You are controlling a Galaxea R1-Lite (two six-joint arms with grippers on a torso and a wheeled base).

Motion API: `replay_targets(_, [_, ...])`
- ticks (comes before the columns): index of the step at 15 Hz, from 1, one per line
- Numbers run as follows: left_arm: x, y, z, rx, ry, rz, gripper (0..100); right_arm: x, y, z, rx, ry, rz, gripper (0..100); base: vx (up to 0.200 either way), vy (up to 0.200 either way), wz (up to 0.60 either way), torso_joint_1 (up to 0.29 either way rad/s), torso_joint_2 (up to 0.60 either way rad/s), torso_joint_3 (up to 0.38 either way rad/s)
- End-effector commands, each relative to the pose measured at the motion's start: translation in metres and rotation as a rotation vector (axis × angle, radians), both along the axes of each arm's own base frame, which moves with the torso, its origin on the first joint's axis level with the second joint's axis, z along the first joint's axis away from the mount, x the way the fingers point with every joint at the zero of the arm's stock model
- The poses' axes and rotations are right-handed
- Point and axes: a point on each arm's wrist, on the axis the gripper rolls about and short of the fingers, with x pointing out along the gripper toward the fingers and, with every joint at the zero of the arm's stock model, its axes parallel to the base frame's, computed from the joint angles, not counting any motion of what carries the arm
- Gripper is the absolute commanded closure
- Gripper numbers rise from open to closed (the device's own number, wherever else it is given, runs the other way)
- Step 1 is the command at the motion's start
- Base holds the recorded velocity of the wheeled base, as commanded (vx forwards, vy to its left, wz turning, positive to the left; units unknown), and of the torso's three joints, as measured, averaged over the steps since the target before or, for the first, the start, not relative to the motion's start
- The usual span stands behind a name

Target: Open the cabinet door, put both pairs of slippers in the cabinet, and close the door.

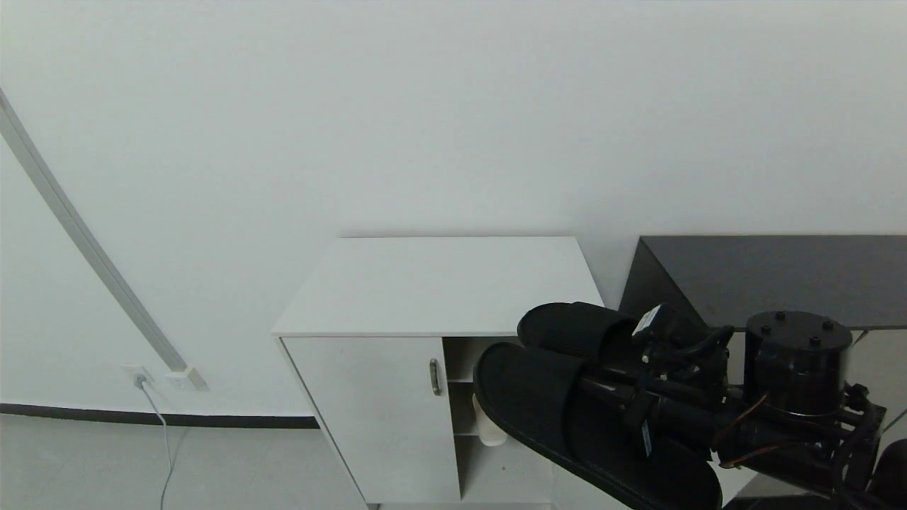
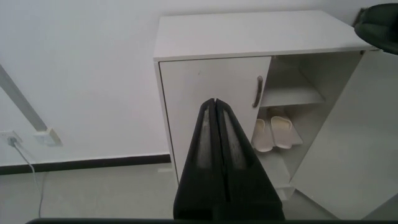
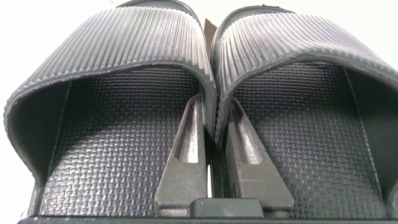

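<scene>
R hand (image 3: 214, 107) pinching black slippers (image 1: 531, 397) by open cabinet (image 1: 432, 283); L hand (image 2: 215, 103) closed tight, empty; white pair (image 2: 273, 134) inside.

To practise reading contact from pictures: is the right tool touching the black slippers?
Touching. The right wrist view shows the right tool inside the black slippers, its fingers pinching their adjoining straps together.

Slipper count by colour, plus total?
Black slippers: 2, clamped in the right gripper
White slippers: 2, inside the cabinet
Total: 4
</scene>
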Motion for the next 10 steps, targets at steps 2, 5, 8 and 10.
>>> replay_targets(2, [0.0001, 0.0000, -0.0001, 0.000, 0.002, 0.000, 100, 0.0008, 0.0006, -0.0026, -0.006, 0.008, 0.001, 100, 0.000, 0.000, 0.00, -0.057, 0.11, 0.067])
replay_targets(5, [0.0001, 0.0000, -0.0001, 0.000, 0.002, 0.000, 100, 0.0008, 0.0007, -0.0044, -0.011, 0.011, 0.001, 100, 0.000, 0.000, 0.00, -0.147, 0.33, 0.177])
replay_targets(8, [0.0001, 0.0000, -0.0001, 0.000, 0.002, 0.000, 100, 0.0023, 0.0028, -0.0086, -0.020, 0.024, 0.004, 100, 0.000, 0.000, 0.00, -0.147, 0.34, 0.191])
replay_targets(10, [0.0001, 0.0000, 0.0001, 0.000, 0.001, 0.000, 100, 0.0025, 0.0029, -0.0087, -0.019, 0.022, 0.003, 100, 0.000, 0.000, 0.00, -0.163, 0.36, 0.193])
